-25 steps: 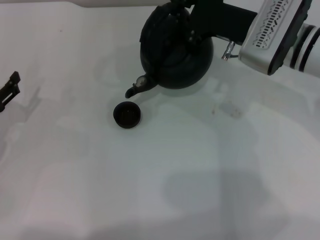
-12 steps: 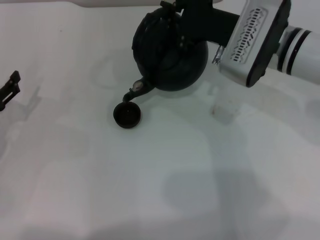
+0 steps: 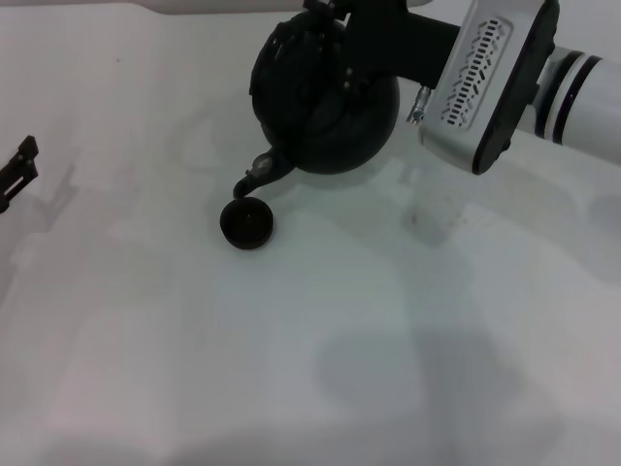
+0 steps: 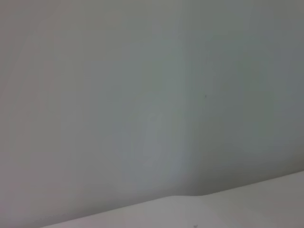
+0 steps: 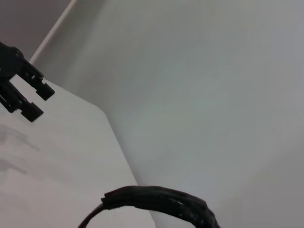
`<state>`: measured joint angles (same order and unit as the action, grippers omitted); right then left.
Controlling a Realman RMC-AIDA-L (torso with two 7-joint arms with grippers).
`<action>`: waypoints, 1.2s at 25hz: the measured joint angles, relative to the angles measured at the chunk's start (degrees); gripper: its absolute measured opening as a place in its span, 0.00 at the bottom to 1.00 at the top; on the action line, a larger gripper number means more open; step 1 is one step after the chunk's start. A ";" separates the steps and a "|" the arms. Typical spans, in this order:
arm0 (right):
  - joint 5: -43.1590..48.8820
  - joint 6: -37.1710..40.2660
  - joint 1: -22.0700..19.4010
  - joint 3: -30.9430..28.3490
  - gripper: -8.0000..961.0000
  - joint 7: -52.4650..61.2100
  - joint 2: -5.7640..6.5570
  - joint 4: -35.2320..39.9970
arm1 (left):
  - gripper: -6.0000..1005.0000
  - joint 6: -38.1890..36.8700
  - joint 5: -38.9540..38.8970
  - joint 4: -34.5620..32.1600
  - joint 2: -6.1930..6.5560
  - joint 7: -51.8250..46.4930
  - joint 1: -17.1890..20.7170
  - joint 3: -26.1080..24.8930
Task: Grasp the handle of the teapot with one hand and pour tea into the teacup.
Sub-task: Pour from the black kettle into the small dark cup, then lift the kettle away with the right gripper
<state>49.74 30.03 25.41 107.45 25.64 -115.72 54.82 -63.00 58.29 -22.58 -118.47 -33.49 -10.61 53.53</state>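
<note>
In the head view there is one teapot (image 3: 325,102), one teacup (image 3: 246,223) and two grippers. The teapot is round, dark and smooth-bodied, sitting in the upper middle of the frame and tipped so that its short curved spout (image 3: 257,176) points down and to the left, the tip just over the rim of the teacup. The teacup is a tiny round dark handleless bowl standing on the white table (image 3: 320,349) left of centre. The right gripper (image 3: 344,39), black ahead of a white ribbed wrist housing, comes in from the upper right and is clamped on the handle (image 3: 291,44), a thick black hoop arching over the pot. The left gripper (image 3: 17,175) shows as a dark ridged piece at the left edge; I cannot tell how its pincer stands.

The left wrist view shows only pale, featureless surface.

In the right wrist view, one ribbed black arch of the handle (image 5: 161,199) curves along the bottom edge, and the left gripper (image 5: 21,85) sits at the upper left.
</note>
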 joint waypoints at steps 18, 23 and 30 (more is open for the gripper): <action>-0.26 -1.60 -2.15 1.80 0.12 -3.87 0.06 3.63 | 0.83 0.22 -0.13 0.00 0.09 0.07 -0.35 0.00; -0.27 -1.65 -2.13 1.79 0.12 -4.17 0.06 3.63 | 0.83 0.87 -0.04 0.00 0.09 0.08 -0.60 0.00; -0.27 -1.66 -2.12 1.60 0.12 -4.88 0.06 3.43 | 0.83 1.18 0.07 0.00 0.09 0.09 -1.03 0.00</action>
<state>49.48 28.38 23.29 109.06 20.76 -115.66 58.25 -61.82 58.36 -22.58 -118.39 -33.40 -11.64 53.52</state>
